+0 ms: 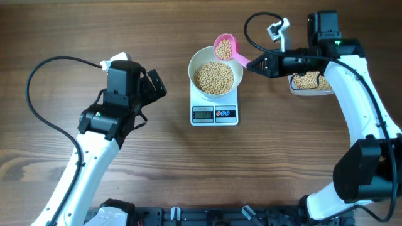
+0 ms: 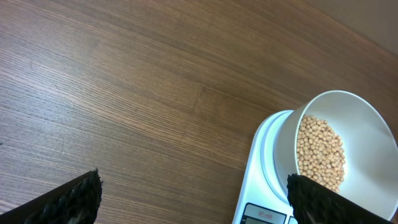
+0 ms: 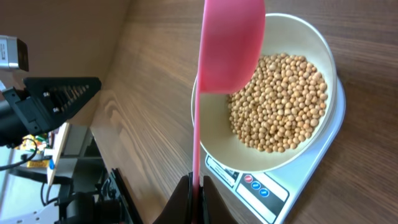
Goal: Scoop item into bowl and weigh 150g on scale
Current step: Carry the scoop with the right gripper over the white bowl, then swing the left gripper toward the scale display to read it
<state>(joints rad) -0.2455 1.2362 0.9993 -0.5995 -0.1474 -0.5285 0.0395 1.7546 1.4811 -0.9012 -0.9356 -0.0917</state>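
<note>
A white bowl (image 1: 215,77) half full of tan beans sits on the white scale (image 1: 214,113). My right gripper (image 1: 251,64) is shut on the handle of a pink scoop (image 1: 225,48), whose cup holds beans and hovers over the bowl's far rim. In the right wrist view the pink scoop (image 3: 229,50) hangs above the bowl (image 3: 273,99), its handle clamped by my right gripper (image 3: 196,186). My left gripper (image 1: 158,83) stands open left of the scale, holding nothing; its fingertips (image 2: 68,199) frame bare wood and the bowl (image 2: 354,149).
A second white dish of beans (image 1: 309,83) sits at the right, partly under my right arm. The scale's display (image 1: 202,113) and buttons (image 1: 226,113) face the front edge. A cable loops over the table at the left.
</note>
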